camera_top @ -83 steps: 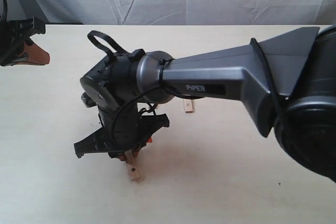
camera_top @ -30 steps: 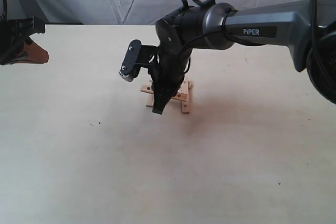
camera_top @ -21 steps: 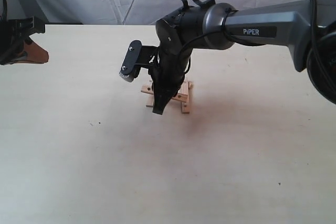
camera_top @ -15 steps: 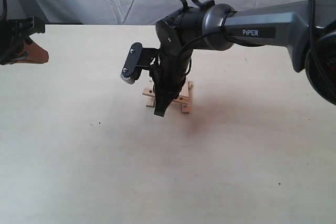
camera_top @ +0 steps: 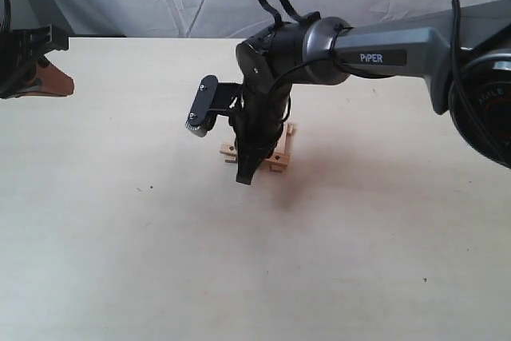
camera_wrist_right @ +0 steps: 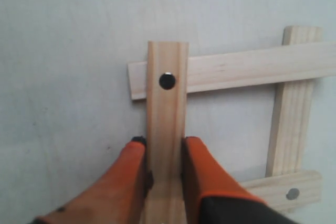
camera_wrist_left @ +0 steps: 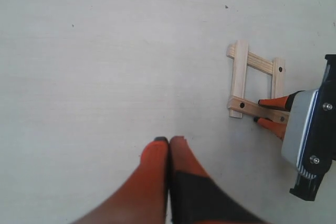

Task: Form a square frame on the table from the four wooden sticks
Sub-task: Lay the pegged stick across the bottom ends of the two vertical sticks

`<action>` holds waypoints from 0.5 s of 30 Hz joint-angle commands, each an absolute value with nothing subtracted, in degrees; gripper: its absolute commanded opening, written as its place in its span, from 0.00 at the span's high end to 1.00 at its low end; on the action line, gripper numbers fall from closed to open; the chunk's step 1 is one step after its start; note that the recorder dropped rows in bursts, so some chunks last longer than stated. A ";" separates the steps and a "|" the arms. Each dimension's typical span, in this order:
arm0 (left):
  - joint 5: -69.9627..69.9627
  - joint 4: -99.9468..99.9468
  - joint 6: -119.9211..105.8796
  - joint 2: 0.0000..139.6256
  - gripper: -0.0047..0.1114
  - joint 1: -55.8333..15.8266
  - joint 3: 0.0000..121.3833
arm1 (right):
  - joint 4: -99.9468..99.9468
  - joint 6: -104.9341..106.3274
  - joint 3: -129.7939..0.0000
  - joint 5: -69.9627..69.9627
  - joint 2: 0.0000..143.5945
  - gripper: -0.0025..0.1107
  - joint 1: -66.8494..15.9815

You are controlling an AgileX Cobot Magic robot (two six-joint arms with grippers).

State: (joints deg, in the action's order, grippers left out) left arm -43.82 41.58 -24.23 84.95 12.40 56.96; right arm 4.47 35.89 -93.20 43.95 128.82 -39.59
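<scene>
Over at the frame (camera_wrist_left: pixel 239 77), right gripper (camera_wrist_right: pixel 164 148) is clamped on the fourth stick (camera_wrist_right: pixel 167 108), which lies across two others. Square on the table (camera_top: pixel 120 261) looks basically done, just needs releasing. Left gripper (camera_wrist_left: pixel 168 142) is pinched together, empty, well away from the frame.

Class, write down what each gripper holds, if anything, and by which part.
Right gripper pinches one wooden stick of the square frame by its long edges, around mid-length. Left gripper is shut, empty.
</scene>
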 commanded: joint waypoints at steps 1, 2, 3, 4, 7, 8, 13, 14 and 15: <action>-43.23 42.14 -24.48 84.42 0.96 12.46 56.85 | 4.93 35.50 -93.30 43.84 128.82 0.98 -39.28; -43.23 42.14 -24.48 84.42 0.96 12.46 56.85 | 4.93 34.72 -93.30 43.72 128.82 0.98 -39.28; -43.23 42.14 -24.48 84.42 0.96 12.46 56.85 | 5.03 33.79 -93.42 43.56 128.71 0.98 -39.28; -43.23 42.14 -24.48 84.42 0.96 12.46 56.85 | 5.03 33.25 -93.42 43.33 128.58 0.98 -39.28; -43.23 42.14 -24.48 84.42 0.96 12.46 56.85 | 5.03 33.26 -93.42 42.95 127.71 0.85 -39.28; -43.23 42.14 -24.48 84.42 0.96 12.46 56.85 | 5.03 33.26 -93.42 43.07 127.38 0.79 -39.28; -43.23 42.14 -24.48 84.42 0.96 12.46 56.85 | 5.03 31.40 -93.42 43.30 125.35 0.58 -39.28; -43.23 42.14 -24.48 84.42 0.96 12.46 56.85 | 5.03 29.90 -93.42 43.30 124.77 0.58 -39.28; -43.23 42.14 -24.48 84.42 0.96 12.46 56.85 | 5.03 28.65 -93.42 43.30 124.32 0.58 -39.28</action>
State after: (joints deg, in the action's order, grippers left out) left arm -43.73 41.58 -24.23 84.95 12.40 56.96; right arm 4.82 31.51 -93.20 43.54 126.07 -39.59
